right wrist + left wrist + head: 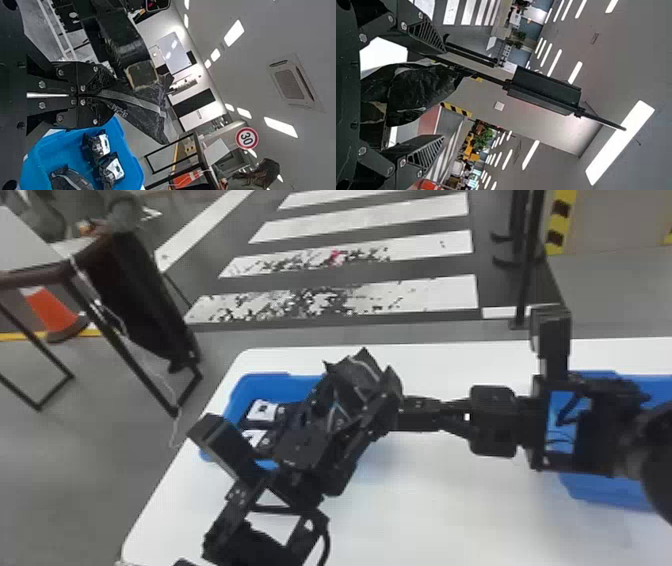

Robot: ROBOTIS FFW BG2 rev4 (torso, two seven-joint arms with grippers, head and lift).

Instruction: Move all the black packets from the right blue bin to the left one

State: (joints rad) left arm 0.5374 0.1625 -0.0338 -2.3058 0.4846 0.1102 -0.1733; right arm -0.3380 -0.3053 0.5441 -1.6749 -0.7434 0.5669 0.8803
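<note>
- Left blue bin (260, 382): you find it on the white table (450, 500), to the left of the left gripper's fingers and partly hidden behind that gripper.
- Bin contents: the right wrist view shows you two black packets with white labels (97, 146) and a black packet without a visible label (69, 178), all inside a blue bin beside the right fingers.
- Left gripper (352, 405): its fingers stand apart, one on each side of a crumpled black packet (411, 91). You see a gap between the packet and each finger.
- Right gripper (407, 415): it points left toward the left gripper. Its fingers are together, clamped on the end of a black packet with a grey strip (138, 113), which extends beyond the fingertips. This is the same packet seen between the left fingers.
- Right blue bin (610, 492): you find it on the table, to the right of the right fingers and partly under the right arm (600, 430). The arm hides its contents from you.
</note>
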